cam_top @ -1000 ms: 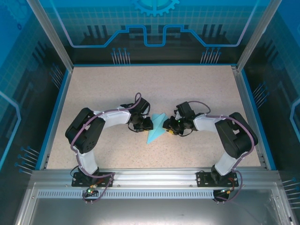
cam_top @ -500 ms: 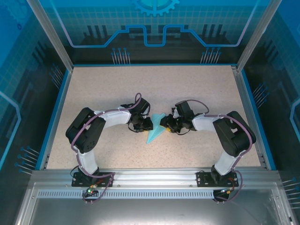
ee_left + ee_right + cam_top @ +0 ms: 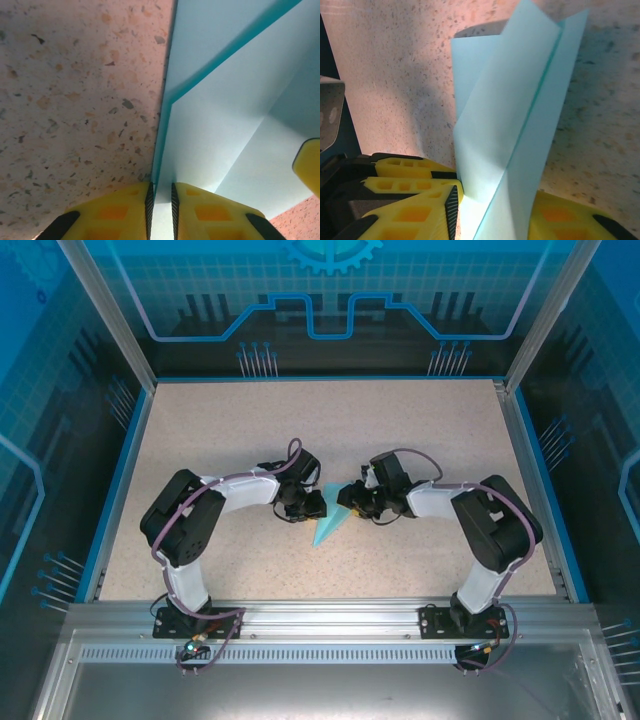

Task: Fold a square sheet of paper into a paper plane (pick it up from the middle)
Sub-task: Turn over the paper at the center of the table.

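**Two grippers meeting at one folded paper, mid-worktop**

From the top camera we see the whole arrangement. A single light-cyan paper plane (image 3: 329,524) lies near the middle of the speckled worktop (image 3: 200,430), somewhat closer to the near edge than to the far one. Its sharp tip points toward the near-left corner. The left gripper (image 3: 314,504) reaches in from the left side and the right gripper (image 3: 352,502) from the right. They meet at the wide far end of the paper, where their bodies hide the contact.

The left wrist camera supplies that detail. Here the left gripper (image 3: 161,194) is closed almost completely, its dark pads pinching a thin edge of the paper plane (image 3: 225,115) that runs up between them. At the right border we also see one yellow fingertip (image 3: 308,167) of the other gripper, over the paper.

The right wrist camera shows what the top camera flattens: the paper plane (image 3: 510,110) rises off the table in creased layers. The right gripper (image 3: 492,212) has its jaws set apart, with these layers passing between them. We cannot tell whether they press on the paper.

We count two arms, two grippers and one paper shape.
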